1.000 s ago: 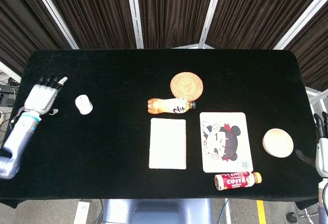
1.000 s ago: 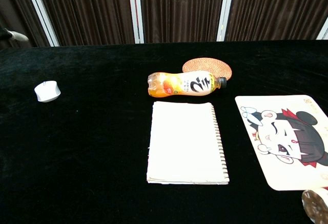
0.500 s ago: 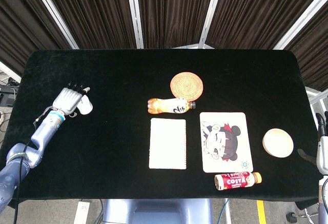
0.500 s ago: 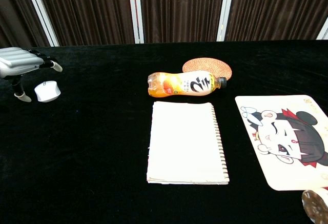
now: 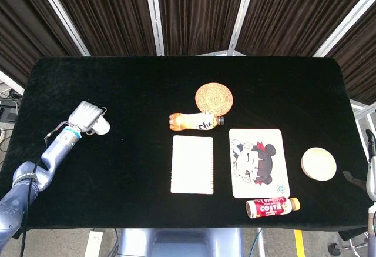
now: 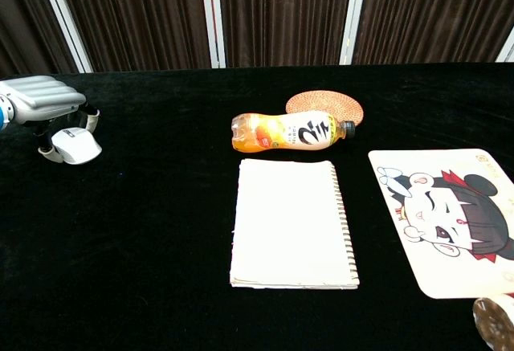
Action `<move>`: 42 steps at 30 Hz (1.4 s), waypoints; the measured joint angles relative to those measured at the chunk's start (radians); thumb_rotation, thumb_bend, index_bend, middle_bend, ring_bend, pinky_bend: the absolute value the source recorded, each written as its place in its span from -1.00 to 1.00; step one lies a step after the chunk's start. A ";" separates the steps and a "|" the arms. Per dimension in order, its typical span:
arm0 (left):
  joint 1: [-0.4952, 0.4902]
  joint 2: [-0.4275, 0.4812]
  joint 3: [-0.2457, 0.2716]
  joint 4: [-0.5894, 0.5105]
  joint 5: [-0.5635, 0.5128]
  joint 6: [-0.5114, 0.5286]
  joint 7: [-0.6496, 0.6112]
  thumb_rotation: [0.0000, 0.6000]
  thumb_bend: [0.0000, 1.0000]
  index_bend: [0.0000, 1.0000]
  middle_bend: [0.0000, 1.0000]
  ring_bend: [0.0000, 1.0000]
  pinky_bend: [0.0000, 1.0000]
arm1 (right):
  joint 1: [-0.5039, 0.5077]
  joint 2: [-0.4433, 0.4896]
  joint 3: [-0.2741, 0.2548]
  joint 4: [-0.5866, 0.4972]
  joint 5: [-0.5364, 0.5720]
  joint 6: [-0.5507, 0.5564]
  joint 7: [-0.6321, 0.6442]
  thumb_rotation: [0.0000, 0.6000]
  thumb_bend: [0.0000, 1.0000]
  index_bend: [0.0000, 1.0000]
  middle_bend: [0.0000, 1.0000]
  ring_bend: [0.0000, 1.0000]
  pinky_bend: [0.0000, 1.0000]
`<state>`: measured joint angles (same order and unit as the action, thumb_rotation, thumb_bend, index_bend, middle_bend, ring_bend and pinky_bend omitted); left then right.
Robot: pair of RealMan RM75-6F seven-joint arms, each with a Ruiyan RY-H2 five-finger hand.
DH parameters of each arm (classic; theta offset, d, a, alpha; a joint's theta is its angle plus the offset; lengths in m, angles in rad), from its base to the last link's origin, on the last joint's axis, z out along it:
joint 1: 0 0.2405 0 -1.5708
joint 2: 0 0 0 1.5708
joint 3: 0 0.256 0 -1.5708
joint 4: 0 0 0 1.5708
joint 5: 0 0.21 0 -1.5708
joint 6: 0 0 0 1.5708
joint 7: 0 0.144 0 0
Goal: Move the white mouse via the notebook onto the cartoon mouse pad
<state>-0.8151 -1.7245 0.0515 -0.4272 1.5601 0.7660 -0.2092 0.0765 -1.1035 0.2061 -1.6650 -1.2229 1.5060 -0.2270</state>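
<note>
The white mouse (image 5: pixel 101 126) (image 6: pixel 78 145) lies on the black table at the far left. My left hand (image 5: pixel 86 116) (image 6: pixel 42 99) arches over it, the thumb at its near-left side and the fingers (image 6: pixel 91 118) curled down its far side, gripping it. The white spiral notebook (image 5: pixel 192 164) (image 6: pixel 292 222) lies flat at the centre. To its right is the cartoon mouse pad (image 5: pixel 256 162) (image 6: pixel 446 218). Only a sliver of my right hand (image 5: pixel 369 173) shows at the right edge of the head view, its dark fingers visible.
An orange drink bottle (image 5: pixel 195 121) (image 6: pixel 287 133) lies just behind the notebook, with a woven coaster (image 5: pixel 214 98) (image 6: pixel 324 108) behind it. A cream bowl (image 5: pixel 318 163) sits right of the pad. A Costa bottle (image 5: pixel 272 207) lies in front of the pad.
My left hand came in from the far left, dropped over the mouse and closed its fingers around it. The mouse shifted slightly toward me and to the right.
</note>
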 measured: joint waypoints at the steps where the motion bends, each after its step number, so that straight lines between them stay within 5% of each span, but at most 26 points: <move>1: 0.001 0.004 0.000 -0.007 0.003 0.017 -0.006 1.00 -0.72 0.20 -0.15 -0.21 -0.32 | 0.000 0.001 0.000 -0.001 -0.001 0.000 0.002 1.00 -1.00 -1.00 -1.00 -1.00 -1.00; 14: -0.018 0.141 0.008 -0.341 0.110 0.301 -0.045 1.00 -0.72 0.22 -0.14 -0.20 -0.30 | -0.007 0.018 0.002 -0.009 -0.001 0.002 0.036 1.00 -1.00 -1.00 -1.00 -1.00 -1.00; 21: -0.133 0.154 0.040 -0.482 0.298 0.372 -0.019 1.00 -0.72 0.22 -0.14 -0.20 -0.30 | -0.009 0.024 0.009 -0.003 0.020 -0.006 0.051 1.00 -1.00 -1.00 -1.00 -1.00 -1.00; 28: -0.279 0.053 0.049 -0.462 0.407 0.368 0.001 1.00 -0.72 0.22 -0.14 -0.20 -0.30 | -0.011 0.027 0.021 0.010 0.054 -0.016 0.068 1.00 -1.00 -1.00 -1.00 -1.00 -1.00; 37: -0.397 -0.094 0.073 -0.306 0.450 0.286 -0.020 1.00 -0.72 0.23 -0.13 -0.20 -0.29 | -0.011 0.030 0.032 0.036 0.099 -0.042 0.084 1.00 -1.00 -1.00 -1.00 -1.00 -1.00; 39: -0.405 -0.115 0.087 -0.281 0.451 0.275 -0.026 1.00 -0.72 0.13 -0.23 -0.27 -0.35 | -0.010 0.029 0.033 0.043 0.109 -0.051 0.087 1.00 -1.00 -1.00 -1.00 -1.00 -1.00; 42: -0.409 -0.137 0.102 -0.251 0.453 0.274 -0.032 1.00 -0.85 -0.58 -0.81 -0.77 -0.78 | -0.008 0.029 0.035 0.051 0.124 -0.064 0.092 1.00 -1.00 -1.00 -1.00 -1.00 -1.00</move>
<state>-1.2238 -1.8616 0.1531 -0.6778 2.0127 1.0405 -0.2410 0.0681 -1.0747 0.2409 -1.6137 -1.0985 1.4420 -0.1352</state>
